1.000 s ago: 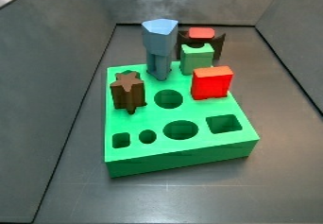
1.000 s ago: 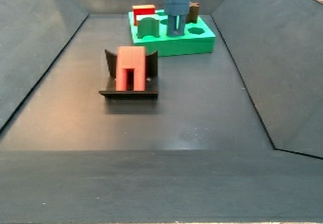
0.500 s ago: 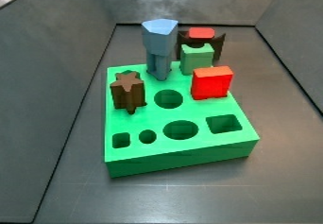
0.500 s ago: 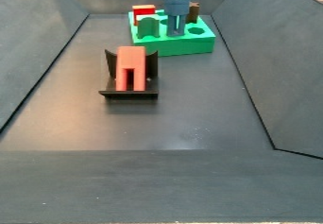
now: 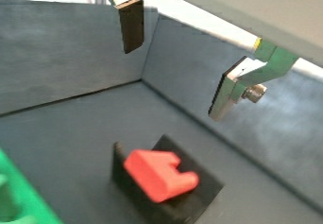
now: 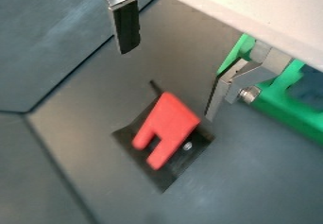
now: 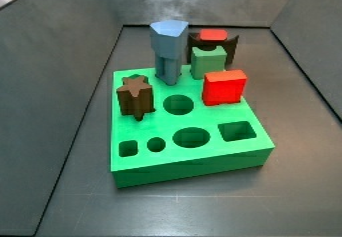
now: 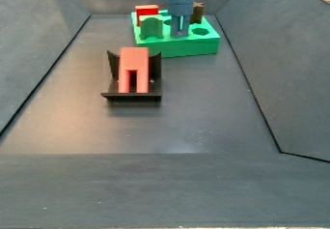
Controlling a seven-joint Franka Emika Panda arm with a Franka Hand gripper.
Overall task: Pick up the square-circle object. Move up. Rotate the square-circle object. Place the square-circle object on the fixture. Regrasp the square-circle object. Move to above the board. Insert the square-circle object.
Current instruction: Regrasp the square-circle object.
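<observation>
No brand, label or writing readable anywhere. Gripper (image 5: 179, 65) seen mostly in both wrist views, hanging above the floor, just a fingertip showing at the top edge of one side view. Jaws wide apart, empty: one dark-padded finger (image 6: 125, 27) and one silver finger (image 6: 229, 87) well clear of everything. Square-circle object (image 8: 133, 68) lying in the fixture (image 8: 131, 90), mid-floor, near and left of the board (image 8: 190, 45); also visible below the open fingers (image 5: 128, 26). Fixture base partly cut off at a wrist view's edge (image 5: 192, 209). On the board (image 7: 187, 149), a blue hexagonal peg (image 7: 167, 49), brown star peg (image 7: 134, 95), bright red cube (image 7: 226, 86) and green peg (image 7: 206, 61); the fixture mostly hidden behind them.
</observation>
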